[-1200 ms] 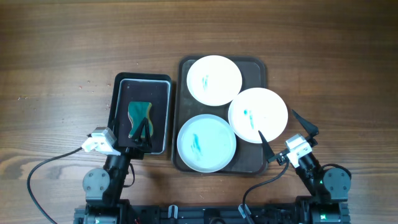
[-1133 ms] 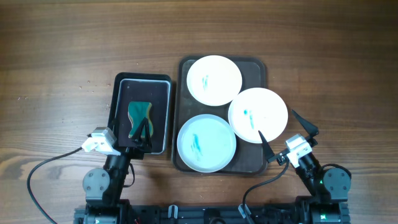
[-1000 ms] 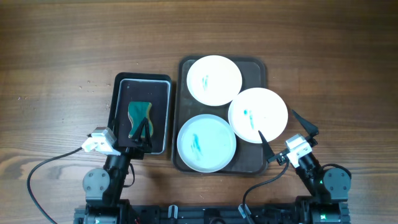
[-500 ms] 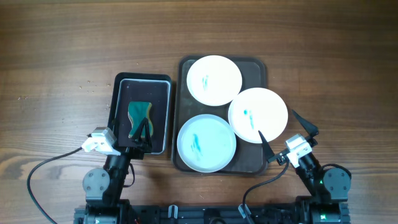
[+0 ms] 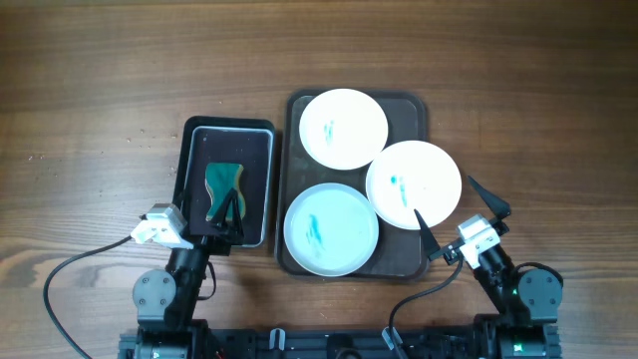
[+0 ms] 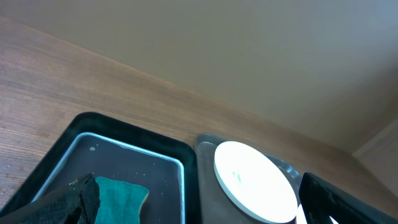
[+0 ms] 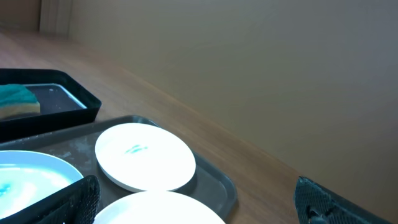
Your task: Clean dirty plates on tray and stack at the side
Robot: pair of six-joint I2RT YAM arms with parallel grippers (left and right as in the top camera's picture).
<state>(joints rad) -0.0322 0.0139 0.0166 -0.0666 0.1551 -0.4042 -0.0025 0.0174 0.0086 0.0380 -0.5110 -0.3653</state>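
The dark grey left arm (image 5: 159, 292) and matching right arm (image 5: 533, 291), with round disc-shaped joint housings, carry white blocky wrist units (image 5: 159, 227), pebbled black tapered fingers (image 5: 427, 234) and thin black cables (image 5: 46, 294) looping to a black base rail (image 5: 299, 344) bearing a small green light (image 5: 517, 347).

You have the tray (image 5: 404, 256) right of centre on the table (image 5: 100, 80). On it lie three plates: one plate (image 5: 344, 129) at the far end, one plate (image 5: 331, 228) near left, one plate (image 5: 413, 184) right, reaching past the rim. Just left lies a smaller tray (image 5: 189, 160), with a sponge (image 5: 221, 179) in it.
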